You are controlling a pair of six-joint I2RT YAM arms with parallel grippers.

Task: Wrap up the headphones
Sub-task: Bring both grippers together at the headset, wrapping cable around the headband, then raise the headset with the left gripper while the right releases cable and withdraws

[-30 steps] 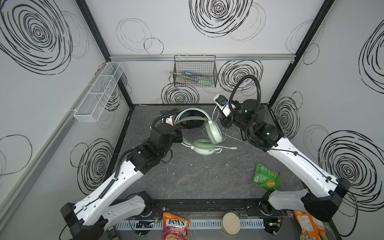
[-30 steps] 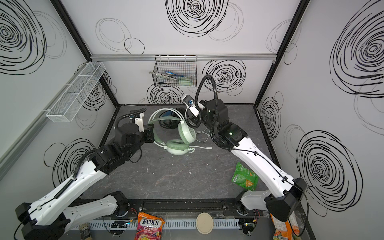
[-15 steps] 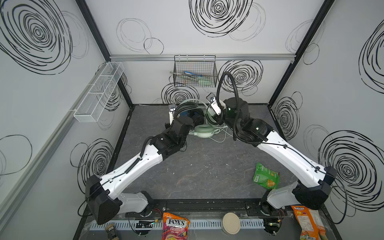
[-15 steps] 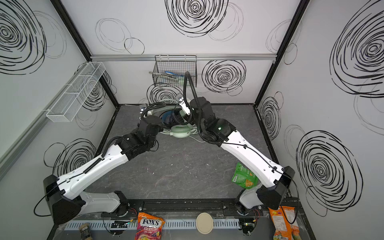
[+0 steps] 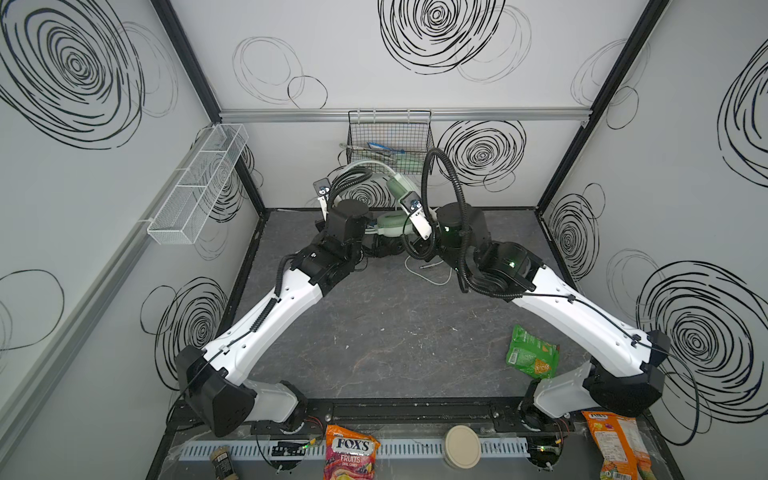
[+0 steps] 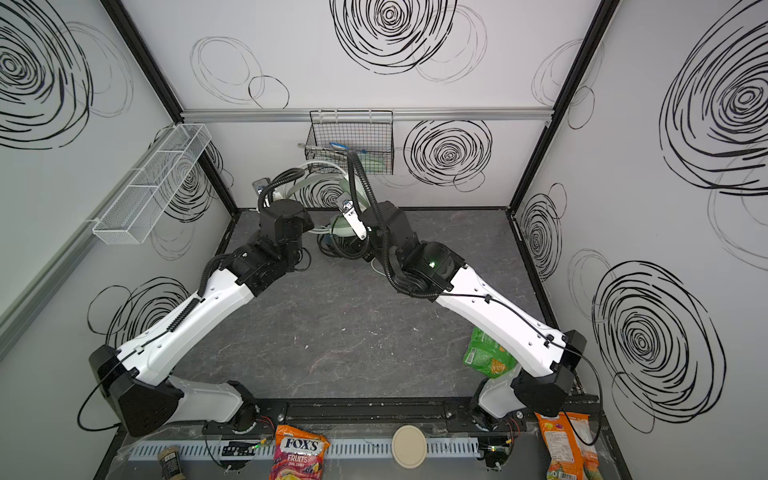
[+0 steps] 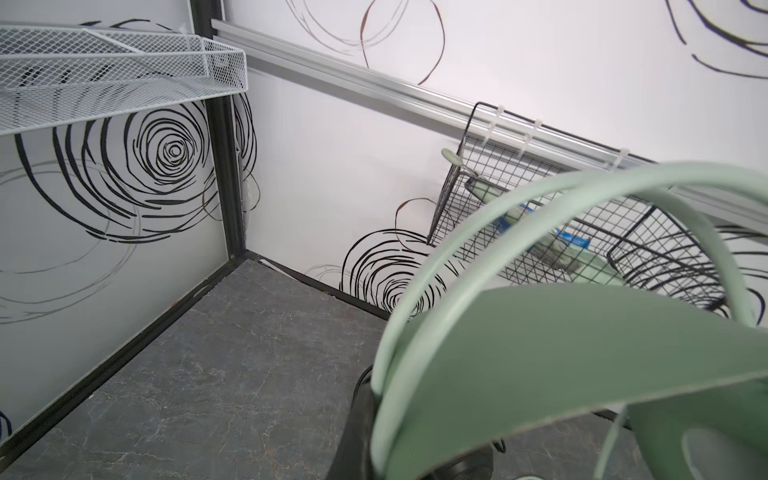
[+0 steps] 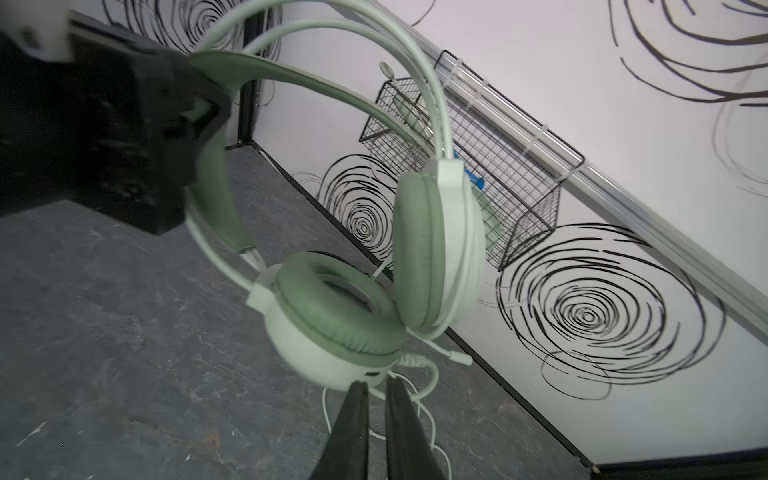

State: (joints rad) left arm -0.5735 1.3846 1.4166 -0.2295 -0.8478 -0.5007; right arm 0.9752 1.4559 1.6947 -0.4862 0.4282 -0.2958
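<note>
The left gripper [image 8: 199, 110] was clamped tight on the inner strap [image 7: 582, 353] of the green headphones [image 8: 436, 249], holding them up off the table [image 5: 374, 340] close to its back edge, one ear cup upright and the other tilted below it; the right gripper [image 8: 374, 388] sat just under the lower cup, its fingers [image 8: 353, 428] a thin slit apart; the pale cable [image 8: 434, 376] trailed past them down to the table; whether it was pinched could not be told.
</note>
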